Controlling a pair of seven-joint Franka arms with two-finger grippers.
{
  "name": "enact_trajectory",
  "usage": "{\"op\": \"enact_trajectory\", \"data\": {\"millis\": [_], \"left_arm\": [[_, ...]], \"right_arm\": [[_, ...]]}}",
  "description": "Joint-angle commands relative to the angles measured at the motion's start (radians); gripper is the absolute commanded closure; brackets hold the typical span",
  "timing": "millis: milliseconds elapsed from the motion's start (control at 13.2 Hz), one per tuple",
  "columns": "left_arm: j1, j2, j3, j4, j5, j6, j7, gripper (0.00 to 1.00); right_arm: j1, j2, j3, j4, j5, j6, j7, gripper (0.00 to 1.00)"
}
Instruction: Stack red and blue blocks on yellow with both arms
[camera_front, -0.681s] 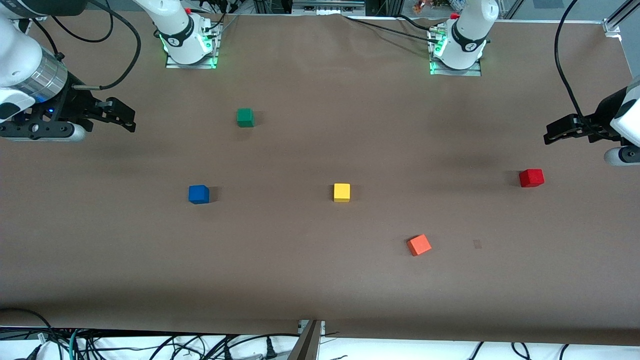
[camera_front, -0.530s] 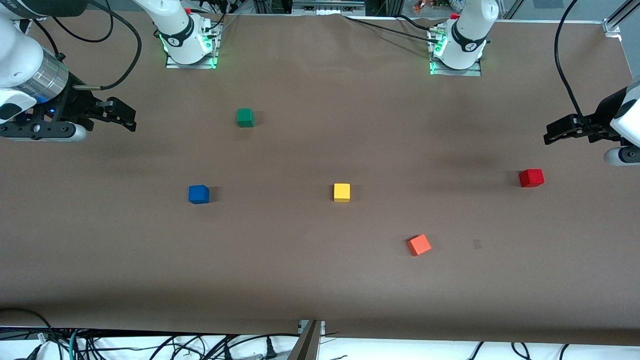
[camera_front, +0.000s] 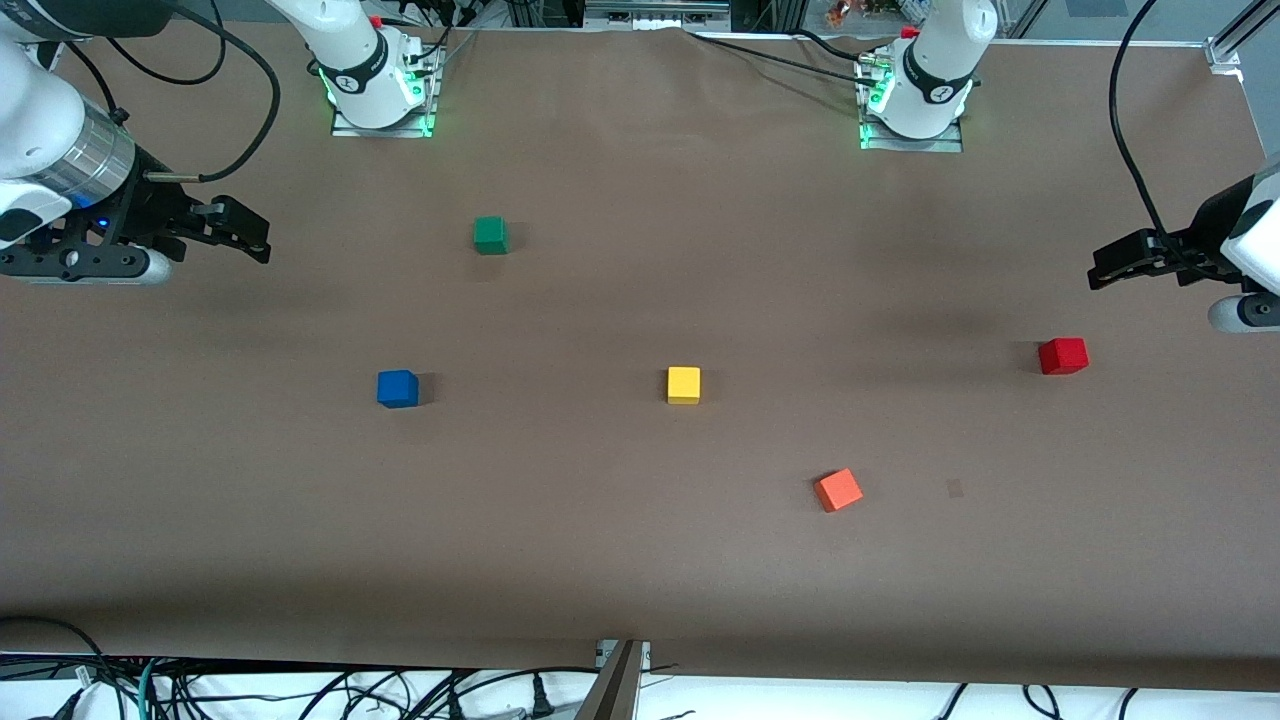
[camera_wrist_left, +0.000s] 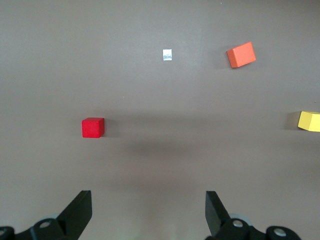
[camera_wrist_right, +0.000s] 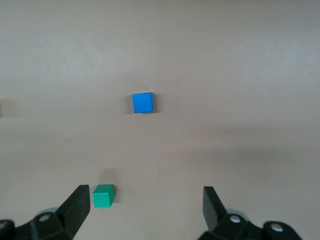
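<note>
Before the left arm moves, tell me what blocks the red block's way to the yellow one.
Nothing visible: bare table lies between red block and yellow block. The orange block sits nearer the camera, off that line.

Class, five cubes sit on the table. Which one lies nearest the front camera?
The orange-red cube. It lies lowest in the front view, nearer the camera than the yellow cube, and sits turned askew.

My left wrist view clips the yellow cube (camera_wrist_left: 310, 120) at the frame edge; only part shows. Front view cuts off both arms at the sides: left arm (camera_front: 1255, 225) past the red cube (camera_front: 1062, 355), right arm (camera_front: 45, 150) likewise. Small pale patch (camera_wrist_left: 167, 55) near the orange cube (camera_wrist_left: 241, 54): too small to identify.
</note>
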Motion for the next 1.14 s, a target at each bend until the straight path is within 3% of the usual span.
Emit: {"op": "enact_trajectory", "data": {"millis": [0,378,530,757,1059], "left_arm": [[0.033,0.038,0.005,0.029,-0.008,0.000,0.007,0.00],[0.150,0.180,0.005,0.026,-0.005,0.039,0.018,0.00],[0.213,0.246,0.005,-0.004,-0.003,0.137,0.085,0.00],[0.289,0.303,0.005,-0.134,-0.003,0.313,0.213,0.00],[0.327,0.271,0.005,-0.380,-0.002,0.561,0.279,0.00]], "right_arm": [[-0.012,0.000,0.009,0.003,-0.009,0.002,0.001,0.00],[-0.012,0.005,0.011,0.011,-0.006,0.013,-0.001,0.00],[-0.011,0.005,0.012,0.013,-0.006,0.019,0.001,0.00],[-0.011,0.006,0.012,0.013,-0.007,0.027,0.001,0.00],[-0.012,0.017,0.011,0.013,-0.004,0.042,0.002,0.00]]}}
